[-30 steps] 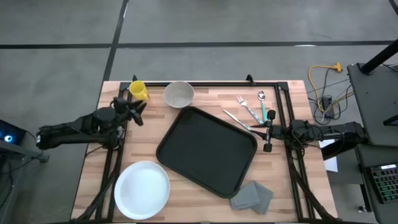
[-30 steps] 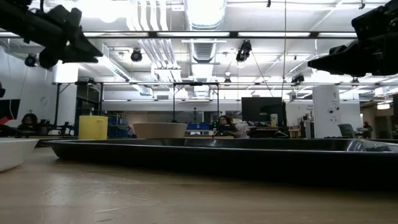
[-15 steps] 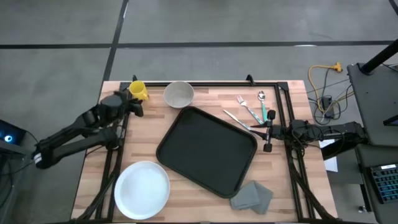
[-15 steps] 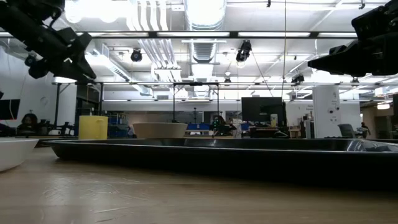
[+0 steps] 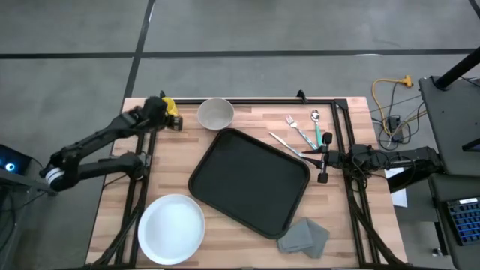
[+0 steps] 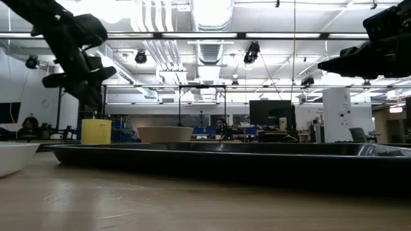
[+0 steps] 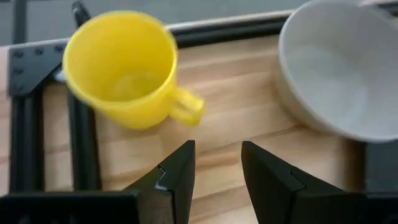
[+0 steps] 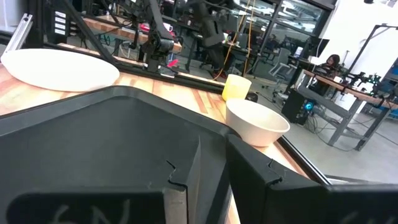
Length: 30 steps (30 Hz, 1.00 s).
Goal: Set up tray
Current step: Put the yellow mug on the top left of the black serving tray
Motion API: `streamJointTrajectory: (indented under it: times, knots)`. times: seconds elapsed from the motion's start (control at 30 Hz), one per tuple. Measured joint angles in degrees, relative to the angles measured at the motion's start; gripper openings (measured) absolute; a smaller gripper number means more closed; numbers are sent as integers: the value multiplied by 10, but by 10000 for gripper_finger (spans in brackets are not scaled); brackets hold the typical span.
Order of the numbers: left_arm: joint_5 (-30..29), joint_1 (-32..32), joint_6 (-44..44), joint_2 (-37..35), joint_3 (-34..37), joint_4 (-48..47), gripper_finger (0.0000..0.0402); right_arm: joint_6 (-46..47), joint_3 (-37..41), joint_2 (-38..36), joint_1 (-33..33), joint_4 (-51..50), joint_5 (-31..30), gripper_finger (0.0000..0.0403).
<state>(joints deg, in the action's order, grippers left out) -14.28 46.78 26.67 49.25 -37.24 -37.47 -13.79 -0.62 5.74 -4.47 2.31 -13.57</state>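
The black tray point(image 5: 251, 180) lies slanted in the middle of the table. A yellow mug point(image 5: 168, 105) stands upright near the far left corner, next to a pale bowl point(image 5: 216, 113). My left gripper point(image 5: 171, 120) hovers open above the mug's near side. In the left wrist view its fingertips point(image 7: 217, 165) stand just short of the mug's handle point(image 7: 186, 107) and touch nothing. My right gripper point(image 5: 319, 159) waits by the tray's right edge, above the table. Its fingers point(image 8: 214, 168) stand a narrow gap apart, with the tray point(image 8: 93, 130) just beyond them.
A white plate point(image 5: 171, 229) sits at the near left. A grey folded napkin point(image 5: 304, 236) lies at the tray's near right corner. Cutlery point(image 5: 300, 131) lies at the far right. Black frame rails point(image 5: 139, 195) run along the table's left and right sides.
My left gripper has swung toward the far edge and slightly right, from beside the mug to above it. It has tipped downward and come lower toward the mug. The right arm and all objects have stayed put.
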Motion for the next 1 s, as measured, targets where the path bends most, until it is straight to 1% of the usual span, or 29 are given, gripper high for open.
streamJointTrajectory:
  times: [0.1,0.17,0.43,0.57,0.73,0.87,1.0]
  knots:
    - [25,32,-29,47,-33,-2,116,0,0,0,0,0,0,68]
    - [29,44,-38,72,-55,-10,116,1,0,0,0,0,0,68]
    - [30,47,-51,136,-120,-11,116,0,0,0,0,0,0,68]
    - [31,55,-52,166,-130,-15,116,1,0,0,0,0,0,68]
    - [31,92,-52,196,-135,-25,116,-1,0,0,0,0,0,68]
    - [35,119,-52,203,-134,-21,116,0,0,0,0,0,0,68]
    - [43,118,-52,202,-134,-20,116,1,0,0,0,0,0,68]
